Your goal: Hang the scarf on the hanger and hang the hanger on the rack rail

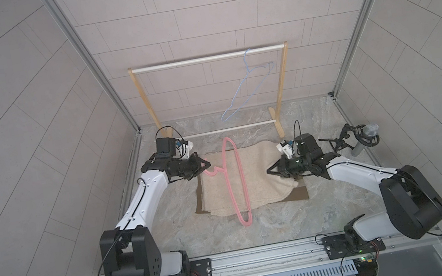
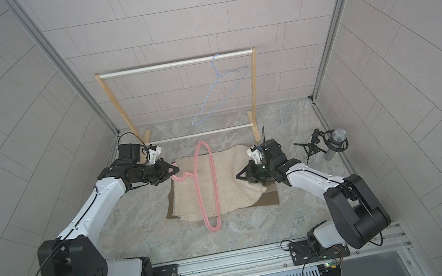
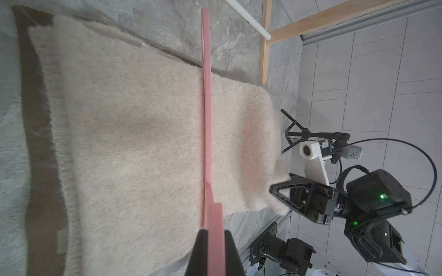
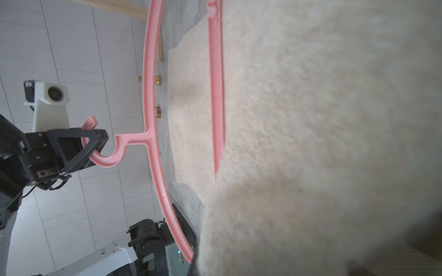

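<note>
Scarf (image 1: 263,180) spread flat in the middle of the tabletop (image 1: 187,235). On the left, the left fingers (image 1: 203,164) are clamped on the hook of the pink hanger (image 1: 243,183), which reaches across the scarf. Over to the right, the right fingers (image 1: 273,170) are closed on the scarf's right edge (only a thin pinch, I'd say). Danger: fuzzy fabric slipping free on the lift, or snagging the bar and twisting the hanger round in that hook grip.
</note>
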`<action>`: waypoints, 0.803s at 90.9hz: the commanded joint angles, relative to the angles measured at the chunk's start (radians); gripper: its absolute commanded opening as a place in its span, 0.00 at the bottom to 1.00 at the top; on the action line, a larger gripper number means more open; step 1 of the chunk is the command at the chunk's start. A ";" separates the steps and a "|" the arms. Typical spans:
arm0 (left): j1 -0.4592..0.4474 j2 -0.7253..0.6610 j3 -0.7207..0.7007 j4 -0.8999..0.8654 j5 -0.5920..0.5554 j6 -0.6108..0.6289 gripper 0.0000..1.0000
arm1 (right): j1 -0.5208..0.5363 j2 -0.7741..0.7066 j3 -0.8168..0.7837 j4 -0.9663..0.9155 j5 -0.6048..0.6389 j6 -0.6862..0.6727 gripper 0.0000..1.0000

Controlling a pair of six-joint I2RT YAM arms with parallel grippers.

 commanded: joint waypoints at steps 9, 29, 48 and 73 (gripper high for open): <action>-0.022 -0.005 -0.016 0.053 -0.002 -0.034 0.00 | 0.173 0.092 0.068 0.212 0.133 0.214 0.00; -0.045 -0.003 -0.018 0.056 0.001 -0.040 0.00 | 0.270 0.284 0.148 0.348 0.173 0.303 0.00; -0.061 -0.009 -0.017 0.057 0.011 -0.045 0.00 | 0.302 0.401 0.226 0.355 0.198 0.295 0.01; -0.083 -0.004 -0.015 0.067 -0.001 -0.060 0.00 | 0.375 0.494 0.342 0.330 0.121 0.246 0.08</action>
